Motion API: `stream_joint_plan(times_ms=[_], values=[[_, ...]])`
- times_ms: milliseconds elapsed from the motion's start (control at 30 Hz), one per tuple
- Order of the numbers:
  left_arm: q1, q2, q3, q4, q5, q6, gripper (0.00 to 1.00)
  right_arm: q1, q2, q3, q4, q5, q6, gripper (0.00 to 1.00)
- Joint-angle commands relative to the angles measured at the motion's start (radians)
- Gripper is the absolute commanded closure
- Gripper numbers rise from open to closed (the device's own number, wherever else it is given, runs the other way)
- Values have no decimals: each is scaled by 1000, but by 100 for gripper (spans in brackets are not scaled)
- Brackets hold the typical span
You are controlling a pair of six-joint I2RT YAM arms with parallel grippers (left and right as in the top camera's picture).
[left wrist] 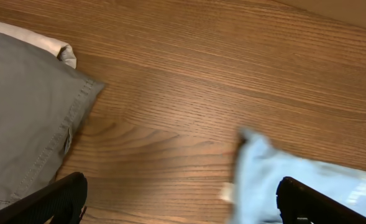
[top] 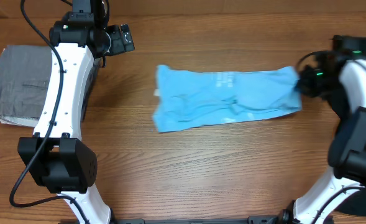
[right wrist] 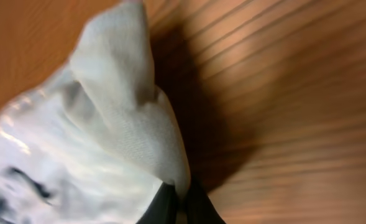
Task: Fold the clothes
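Note:
The light blue T-shirt (top: pixel 226 97) lies on the wooden table as a long folded strip, small white lettering showing near its middle. My right gripper (top: pixel 302 82) is shut on the shirt's right end; in the right wrist view the cloth (right wrist: pixel 127 124) is pinched between my fingers (right wrist: pixel 181 202) and looks washed out. My left gripper (top: pixel 122 38) is open and empty at the far left, away from the shirt. In the left wrist view its two fingers (left wrist: pixel 179 202) stand wide apart, with the shirt's left end (left wrist: pixel 282 180) by the right finger.
A folded grey garment (top: pixel 21 84) lies at the table's left edge, over something white; it also shows in the left wrist view (left wrist: pixel 21 112). Bare wood lies in front of the shirt and behind it.

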Motion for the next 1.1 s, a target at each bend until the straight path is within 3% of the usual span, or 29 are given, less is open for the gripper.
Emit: stream_joint_plan(times_ms=[0,200,467,1067], values=[[-2,11,3,1,-6,-9,0,-61,-5,109,-40,-7,-7,96],[-2,11,3,1,-6,-9,0,-51,-8,284,-170,-34,-8,96],[-2,11,3,1,-6,-9,0,138,-30,472,-297,-67,-7,96],[-2,11,3,1,-6,-9,0,619,89,470,-344,119,-8,95]])
